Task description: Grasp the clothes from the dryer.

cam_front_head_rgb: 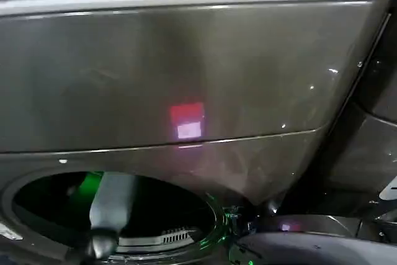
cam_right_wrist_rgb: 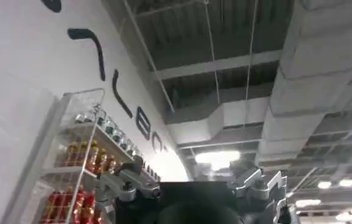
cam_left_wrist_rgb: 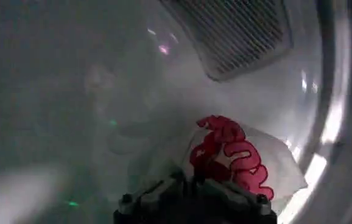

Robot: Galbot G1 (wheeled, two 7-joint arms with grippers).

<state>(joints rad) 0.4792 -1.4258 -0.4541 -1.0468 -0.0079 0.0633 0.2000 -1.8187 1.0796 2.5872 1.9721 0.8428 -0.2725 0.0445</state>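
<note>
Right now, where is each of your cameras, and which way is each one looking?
Head view: on the head, looking down at the dryer; the left arm reaches into its porthole.
Left wrist view: inside the drum, facing the clothes; the left gripper is right at them.
Right wrist view: on the raised right arm, facing a ceiling and a shelf of bottles; right gripper open.
Shared: head and left wrist views both show the dryer's drum.
</note>
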